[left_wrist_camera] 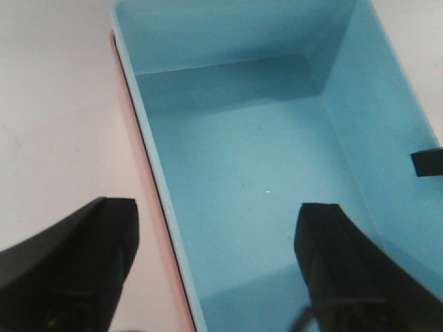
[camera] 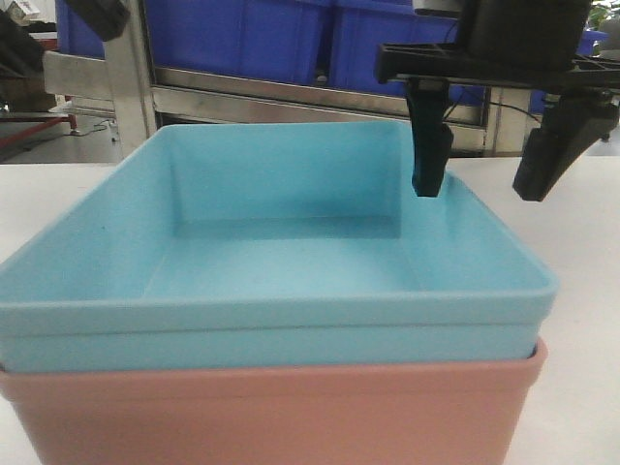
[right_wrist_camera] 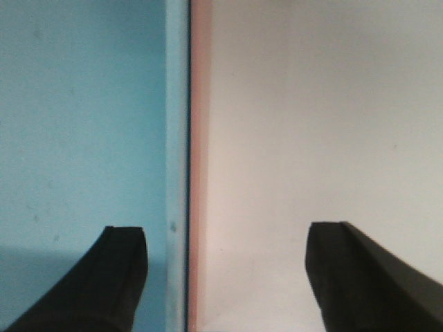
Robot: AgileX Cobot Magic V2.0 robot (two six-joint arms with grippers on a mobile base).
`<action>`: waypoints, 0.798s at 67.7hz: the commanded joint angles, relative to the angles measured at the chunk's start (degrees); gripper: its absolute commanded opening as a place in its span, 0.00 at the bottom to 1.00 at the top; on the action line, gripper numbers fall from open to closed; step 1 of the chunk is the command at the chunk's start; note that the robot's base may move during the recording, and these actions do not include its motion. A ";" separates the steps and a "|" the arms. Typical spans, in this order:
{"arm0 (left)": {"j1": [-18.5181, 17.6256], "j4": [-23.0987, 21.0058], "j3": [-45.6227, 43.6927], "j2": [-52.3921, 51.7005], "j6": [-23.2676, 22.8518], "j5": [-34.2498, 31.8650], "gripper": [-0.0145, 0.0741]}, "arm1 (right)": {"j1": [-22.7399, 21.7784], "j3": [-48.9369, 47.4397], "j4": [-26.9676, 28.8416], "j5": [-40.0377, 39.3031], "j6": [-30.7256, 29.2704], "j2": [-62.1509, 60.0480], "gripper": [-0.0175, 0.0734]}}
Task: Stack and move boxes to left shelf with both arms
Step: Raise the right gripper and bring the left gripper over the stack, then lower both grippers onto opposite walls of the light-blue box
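The light blue box (camera: 281, 262) sits nested inside the salmon pink box (camera: 271, 412) on the white table, close to the front camera. My right gripper (camera: 484, 179) is open and straddles the stack's right wall, one finger (camera: 429, 155) inside the blue box and the other outside. In the right wrist view the blue rim (right_wrist_camera: 176, 138) and pink rim (right_wrist_camera: 199, 138) run between the fingers of that gripper (right_wrist_camera: 228, 242). My left gripper (left_wrist_camera: 218, 228) is open in the air, above and short of the left wall, with the pink rim (left_wrist_camera: 149, 187) and the blue floor (left_wrist_camera: 256, 173) in view between its fingers.
Behind the table stands a steel-framed shelf rack (camera: 291, 92) holding dark blue bins (camera: 242, 34). White tabletop (camera: 591, 320) lies to the right of the stack and also to its left (left_wrist_camera: 55, 117). The stack fills most of the front view.
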 commanded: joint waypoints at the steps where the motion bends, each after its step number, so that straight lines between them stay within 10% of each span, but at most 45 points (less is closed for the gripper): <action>1: -0.48 -0.78 -3.73 1.77 -0.83 -2.68 0.60 | 0.07 -1.46 -0.72 -0.88 -0.61 -2.74 0.81; 9: -1.54 3.73 -7.17 5.86 -7.58 0.70 0.59 | 0.07 -1.46 -0.72 -0.88 -0.61 -2.74 0.81; 24: -8.13 25.95 -14.42 12.03 -23.55 11.72 0.56 | 0.07 -1.46 -0.72 -1.26 -0.61 -2.74 0.81; 54: -11.10 27.12 -21.61 21.38 -35.30 21.46 0.56 | 0.07 -1.46 -0.51 -4.66 -0.42 -2.61 0.81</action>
